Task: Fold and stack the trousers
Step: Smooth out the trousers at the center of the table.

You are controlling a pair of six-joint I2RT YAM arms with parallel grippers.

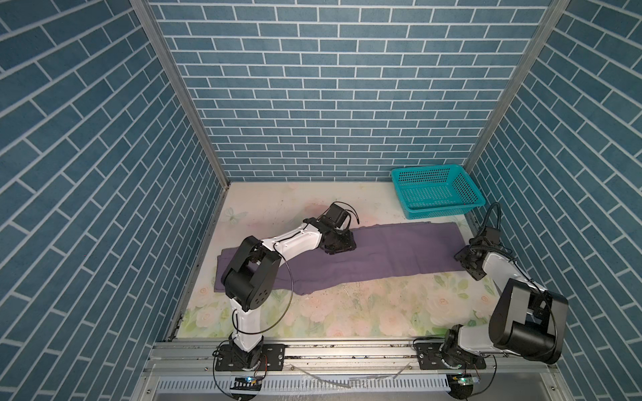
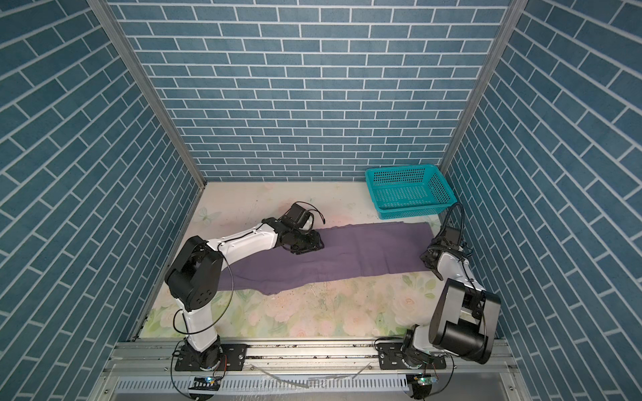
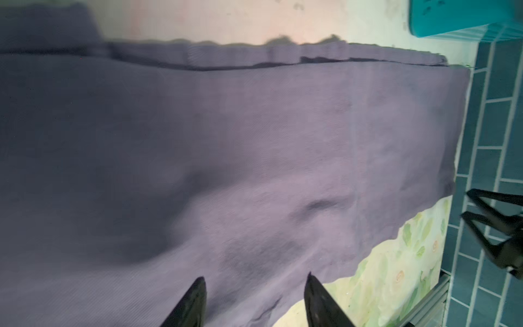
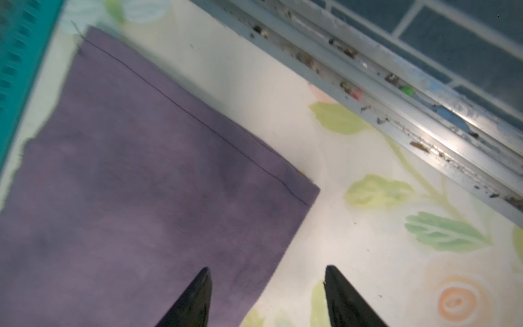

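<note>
A: Where do the trousers lie?

B: Flat on the floral tabletop (image 1: 347,312), as one long purple band. The trousers (image 1: 382,253) run from the left side, partly under the left arm, across to the right wall, as both top views show. The teal mesh basket (image 1: 444,207) sits in the far right corner, just beyond their far edge, with nothing in it.

A: And the grippers?

B: Both have their jaws parted with nothing between them. The left gripper (image 3: 256,277) is over the cloth near the band's middle, towards its far edge. Whether its tips press the fabric, I cannot tell. The right gripper (image 4: 267,268) is at the near right corner, one fingertip (image 4: 203,283) over cloth and the other over bare table.

A: How will the cloth behave?

B: Light, soft and limp, I'd judge. It lies thin with shallow ripples, so it will sag from any pinch rather than hold a shape. A single-point lift would likely skew the fold. It looks doubled lengthwise, since a second layer's edge shows along the far side.

A: So where to grip?

B: The stitched hem (image 4: 198,119) at the right end looks the firmest part. I'd pinch both hem corners through all layers, then carry that end leftwards over the rest.
</note>
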